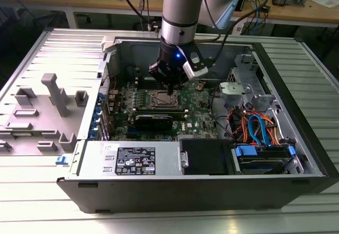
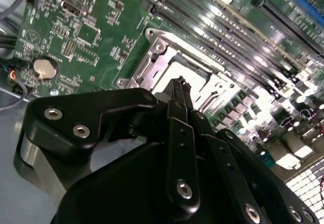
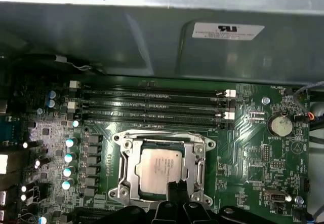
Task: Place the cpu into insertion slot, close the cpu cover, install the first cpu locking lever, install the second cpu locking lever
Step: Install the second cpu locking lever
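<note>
My pincer (image 1: pixel 170 90) hangs low inside the open computer case (image 1: pixel 296 133), its tip right at the near edge of the insertion slot (image 3: pixel 161 167) on the green motherboard (image 3: pixel 243 153); in both wrist views the fingers (image 2: pixel 181 100) come together in a narrow black point with no gap that I can see, so I take them as closed and holding nothing; the cpu (image 3: pixel 161 166) lies flat in the slot with its dull silver top showing through the square cut-out of the cpu cover (image 3: pixel 196 163), which looks folded down around it; whether either locking lever is hooked I cannot tell. The danger as I judge it is the closeness of my tip to the chip and the frame: a push that lands on the silver top, not on the frame or a lever, could scrape or shift the chip in its seat; if the cover is not fully down, pressing one side could skew it; a sideways slip would carry my fingers into the memory slots (image 3: pixel 152 107) just beyond the socket, or onto the small capacitors (image 3: pixel 68 157) beside it.
</note>
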Robot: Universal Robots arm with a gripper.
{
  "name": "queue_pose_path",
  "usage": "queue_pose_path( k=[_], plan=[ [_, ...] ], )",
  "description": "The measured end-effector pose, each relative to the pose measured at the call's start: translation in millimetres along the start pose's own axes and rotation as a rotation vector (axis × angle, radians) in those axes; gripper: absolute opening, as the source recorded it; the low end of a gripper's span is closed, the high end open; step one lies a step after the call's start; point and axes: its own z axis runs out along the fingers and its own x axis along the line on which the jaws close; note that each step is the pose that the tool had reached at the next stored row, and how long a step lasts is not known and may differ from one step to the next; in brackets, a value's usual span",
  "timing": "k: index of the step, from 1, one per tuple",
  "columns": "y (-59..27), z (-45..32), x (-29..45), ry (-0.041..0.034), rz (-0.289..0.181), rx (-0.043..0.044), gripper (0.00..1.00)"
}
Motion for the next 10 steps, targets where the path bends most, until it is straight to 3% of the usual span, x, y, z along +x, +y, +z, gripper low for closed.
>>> queue_pose_path(
  k=[7, 9, 10],
  plan=[
    [-1.4, -7.8, 0.3, 0.0, 0.0, 0.0, 0.11],
    [-7.3, -8.6, 0.7, 0.0001, 0.0, 0.0001, 0.11],
    [-21.9, -8.8, 1.6, 0.0, 0.0, 0.0, 0.11]
  ],
)
